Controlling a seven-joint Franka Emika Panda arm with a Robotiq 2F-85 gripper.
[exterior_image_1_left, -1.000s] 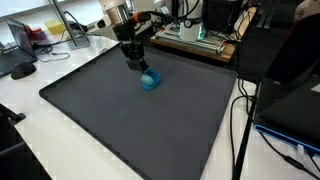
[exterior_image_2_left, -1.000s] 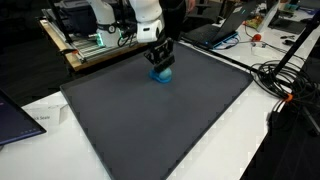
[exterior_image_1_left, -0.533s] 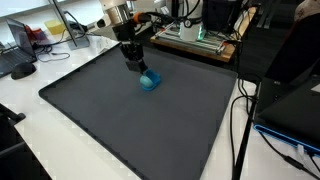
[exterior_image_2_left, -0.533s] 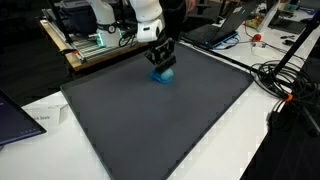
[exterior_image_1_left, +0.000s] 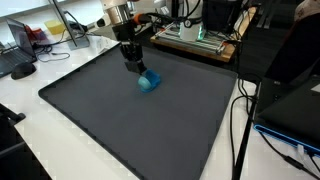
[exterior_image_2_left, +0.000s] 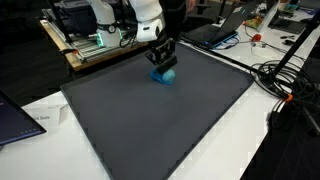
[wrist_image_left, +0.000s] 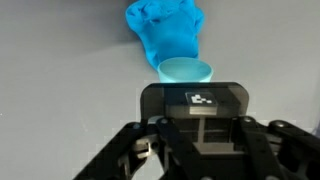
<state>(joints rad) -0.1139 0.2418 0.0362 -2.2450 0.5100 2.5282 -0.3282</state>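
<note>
The end effector (exterior_image_1_left: 138, 68) covers part of the blue object (exterior_image_1_left: 150, 83). The wrist view shows that object blurred, the fingertips hidden.

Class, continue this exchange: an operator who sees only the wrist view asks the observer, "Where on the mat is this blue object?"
Observer: The blue object lies near the middle of the mat.
Operator: Is it lifted?
Observer: It seems to touch the mat, with the gripper closed on the teal cup beside it.
Operator: Anything beside the mat?
Observer: Black cables coil on the white table.
</note>
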